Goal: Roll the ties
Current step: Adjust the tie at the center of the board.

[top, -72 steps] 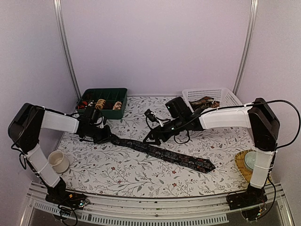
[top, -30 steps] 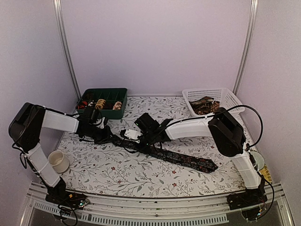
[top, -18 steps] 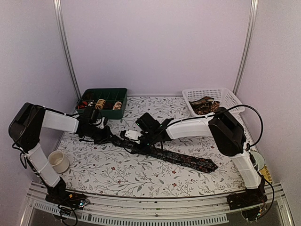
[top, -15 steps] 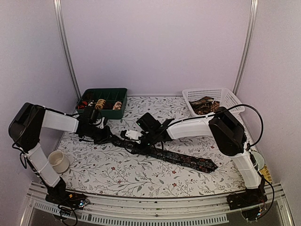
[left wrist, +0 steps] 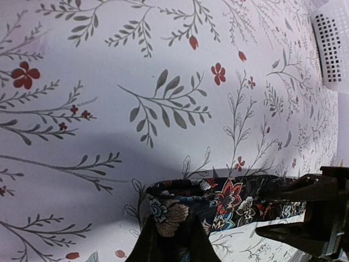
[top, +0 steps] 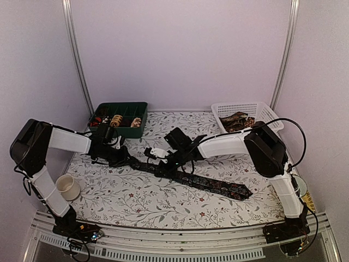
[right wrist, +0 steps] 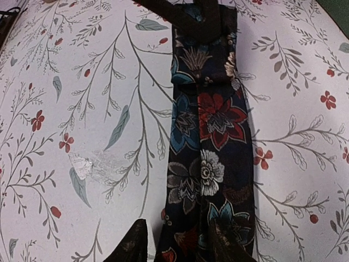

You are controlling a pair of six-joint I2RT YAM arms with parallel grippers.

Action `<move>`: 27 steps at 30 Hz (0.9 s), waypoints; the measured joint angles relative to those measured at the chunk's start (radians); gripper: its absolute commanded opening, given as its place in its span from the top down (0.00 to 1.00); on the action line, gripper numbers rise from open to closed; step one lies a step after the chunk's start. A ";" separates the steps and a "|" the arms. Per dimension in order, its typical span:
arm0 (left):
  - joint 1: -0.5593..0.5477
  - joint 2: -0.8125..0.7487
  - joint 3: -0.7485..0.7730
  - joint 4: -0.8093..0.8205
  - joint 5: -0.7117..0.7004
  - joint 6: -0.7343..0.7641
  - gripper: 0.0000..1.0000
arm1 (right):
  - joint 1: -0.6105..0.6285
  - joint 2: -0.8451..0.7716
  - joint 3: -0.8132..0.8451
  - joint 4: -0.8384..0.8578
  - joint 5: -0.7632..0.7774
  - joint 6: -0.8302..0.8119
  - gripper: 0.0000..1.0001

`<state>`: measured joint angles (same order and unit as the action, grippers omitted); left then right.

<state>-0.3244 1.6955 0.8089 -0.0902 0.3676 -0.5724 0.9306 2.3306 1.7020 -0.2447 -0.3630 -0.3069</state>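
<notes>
A dark floral tie (top: pixel 196 181) lies flat across the table from left to lower right. My left gripper (top: pixel 123 159) is shut on its folded narrow end (left wrist: pixel 180 210), low on the table. My right gripper (top: pixel 163 165) is open just to the right of it. In the right wrist view its fingers (right wrist: pixel 133 245) straddle the tie (right wrist: pixel 210 142), the right one over the cloth. My left gripper's tips show at the top of that view (right wrist: pixel 191 13). More ties (top: pixel 238 121) lie in the white basket. Coiled ties (top: pixel 116 119) sit in the green tray.
The green compartment tray (top: pixel 139 106) stands at the back left and the white mesh basket (top: pixel 262 112) at the back right. A cream cup (top: pixel 67 187) sits near the left arm's base. A woven mat with a round dish (top: pixel 299 188) lies at the right edge.
My right arm swung left from near the basket down onto the tie's narrow part, then shifted slightly right. My left gripper held the tie's end in place.
</notes>
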 measured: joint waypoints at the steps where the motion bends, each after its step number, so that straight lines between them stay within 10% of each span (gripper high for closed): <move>1: 0.000 0.000 0.000 0.000 0.000 0.000 1.00 | -0.010 -0.008 -0.013 0.005 -0.023 0.012 0.62; 27: 0.005 0.000 0.000 0.000 -0.002 0.004 1.00 | 0.032 -0.047 -0.024 -0.045 0.162 -0.037 0.83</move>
<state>-0.3195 1.6955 0.8089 -0.0902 0.3656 -0.5686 0.9627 2.2833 1.6775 -0.2901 -0.2012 -0.3435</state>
